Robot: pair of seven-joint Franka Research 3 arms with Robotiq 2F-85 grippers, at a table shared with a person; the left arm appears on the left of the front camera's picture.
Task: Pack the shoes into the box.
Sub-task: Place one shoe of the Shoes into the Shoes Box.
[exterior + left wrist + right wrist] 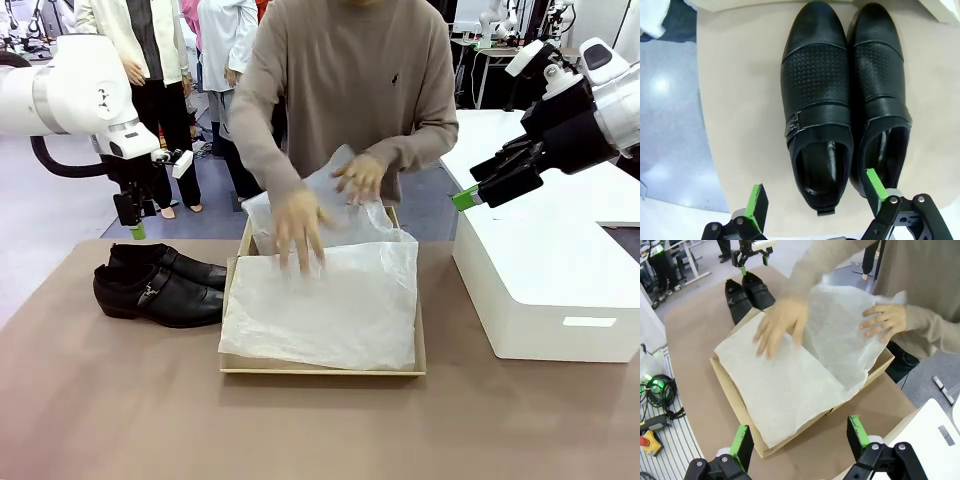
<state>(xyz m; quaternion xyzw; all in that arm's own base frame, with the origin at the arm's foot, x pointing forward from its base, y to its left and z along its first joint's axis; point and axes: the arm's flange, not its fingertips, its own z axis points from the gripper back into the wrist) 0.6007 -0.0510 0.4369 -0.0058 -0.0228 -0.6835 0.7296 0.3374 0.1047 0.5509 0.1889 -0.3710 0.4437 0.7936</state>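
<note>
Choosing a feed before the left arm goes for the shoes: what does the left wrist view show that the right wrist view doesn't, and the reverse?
Left wrist view: the shoes from above, toes pointing away, the metal buckle on one strap, and the left gripper open over the heel ends.
Right wrist view: the box, the person's hands on the tissue paper draped over it, and the right gripper open short of it.
Both: the pair side by side on the table, not yet packed, with the left gripper above.

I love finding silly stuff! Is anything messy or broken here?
Nothing stands out. The shoes sit neatly side by side beside the box, and the person's hands lie on the white tissue paper covering it.
</note>
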